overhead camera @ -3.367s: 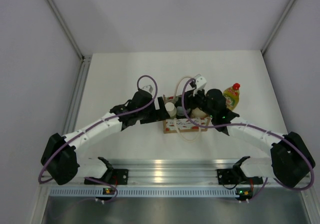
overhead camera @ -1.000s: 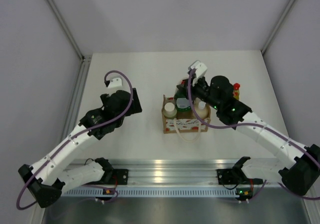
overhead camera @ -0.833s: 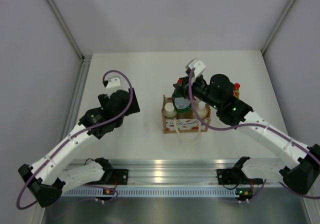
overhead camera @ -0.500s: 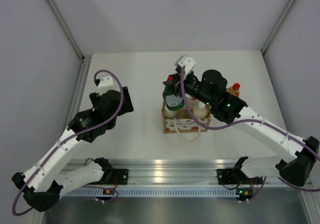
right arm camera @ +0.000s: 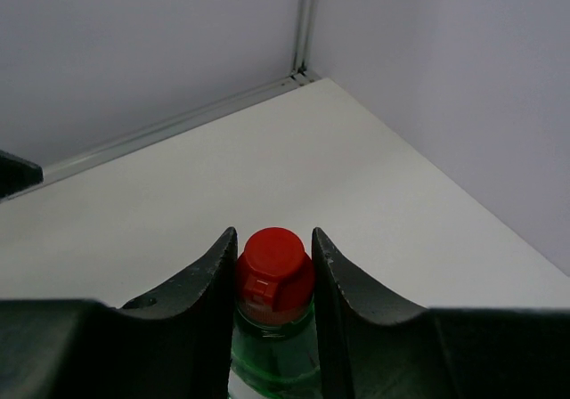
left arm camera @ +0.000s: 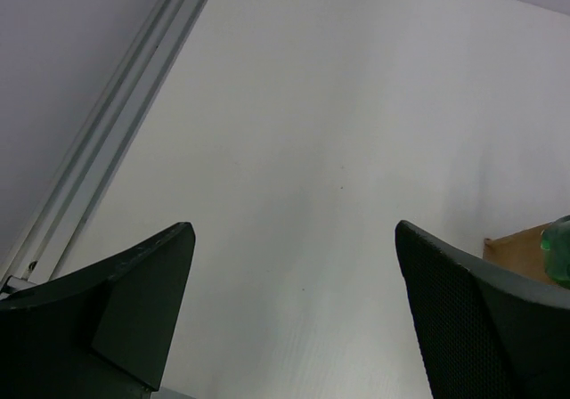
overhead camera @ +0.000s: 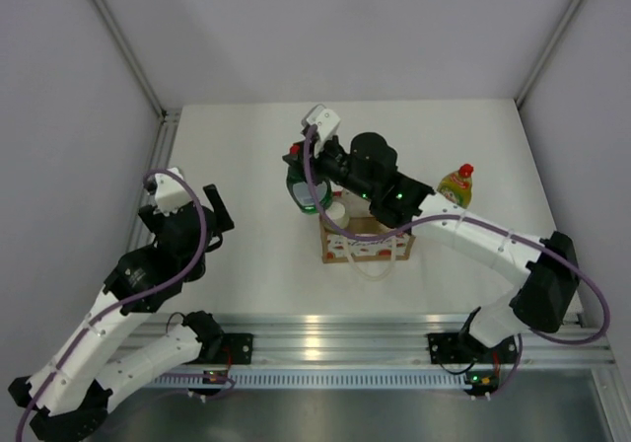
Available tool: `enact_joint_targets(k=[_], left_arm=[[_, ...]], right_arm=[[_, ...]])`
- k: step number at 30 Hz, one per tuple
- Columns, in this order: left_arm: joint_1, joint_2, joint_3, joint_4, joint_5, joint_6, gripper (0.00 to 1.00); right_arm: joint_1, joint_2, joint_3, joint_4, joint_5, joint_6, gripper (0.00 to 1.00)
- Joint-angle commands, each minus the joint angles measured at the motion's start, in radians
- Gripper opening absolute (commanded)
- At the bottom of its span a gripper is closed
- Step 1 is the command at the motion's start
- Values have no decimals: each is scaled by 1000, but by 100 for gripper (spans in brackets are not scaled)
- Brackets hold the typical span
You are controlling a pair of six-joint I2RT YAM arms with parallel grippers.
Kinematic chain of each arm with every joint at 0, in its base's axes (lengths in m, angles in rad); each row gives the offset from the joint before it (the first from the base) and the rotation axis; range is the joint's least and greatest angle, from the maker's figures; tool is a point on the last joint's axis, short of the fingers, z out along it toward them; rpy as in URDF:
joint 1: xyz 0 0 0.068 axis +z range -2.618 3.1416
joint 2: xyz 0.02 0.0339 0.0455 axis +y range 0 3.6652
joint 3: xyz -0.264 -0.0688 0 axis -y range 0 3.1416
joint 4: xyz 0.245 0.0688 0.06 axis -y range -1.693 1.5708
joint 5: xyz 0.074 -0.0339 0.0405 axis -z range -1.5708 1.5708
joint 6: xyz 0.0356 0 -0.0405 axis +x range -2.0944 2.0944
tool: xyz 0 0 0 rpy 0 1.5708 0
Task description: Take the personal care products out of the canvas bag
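My right gripper (overhead camera: 296,158) is shut on the red cap of the dark green bottle (overhead camera: 304,191) and holds it in the air, above and left of the canvas bag (overhead camera: 367,246). In the right wrist view the fingers (right arm camera: 212,279) clamp the cap of this bottle (right arm camera: 272,363). A white cap (overhead camera: 337,209) shows in the bag's left end; the arm hides the rest of the inside. The yellow bottle with a red cap (overhead camera: 455,184) stands on the table right of the bag. My left gripper (overhead camera: 213,221) is open and empty, far left of the bag.
The white table (overhead camera: 246,146) is ringed by grey walls, with a metal rail along its left edge (left arm camera: 116,141). The bag's cream rope handle (overhead camera: 375,267) hangs toward the near edge. The bag's corner (left arm camera: 517,241) shows at the right of the left wrist view.
My right gripper has lifted the dark green bottle out of the bag and carried it left. My left arm has drawn back from the bag toward the near left, open.
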Motion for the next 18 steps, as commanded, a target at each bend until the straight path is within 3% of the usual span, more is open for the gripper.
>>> enact_joint_targets(k=[1, 12, 18], left_arm=[[1, 21, -21, 8, -46, -17, 98], [1, 45, -31, 9, -32, -23, 98], [3, 28, -36, 11, -38, -29, 98]], right_arm=[[31, 53, 101, 218, 7, 11, 0], [53, 241, 259, 242, -3, -5, 0], [53, 323, 263, 314, -12, -20, 0]])
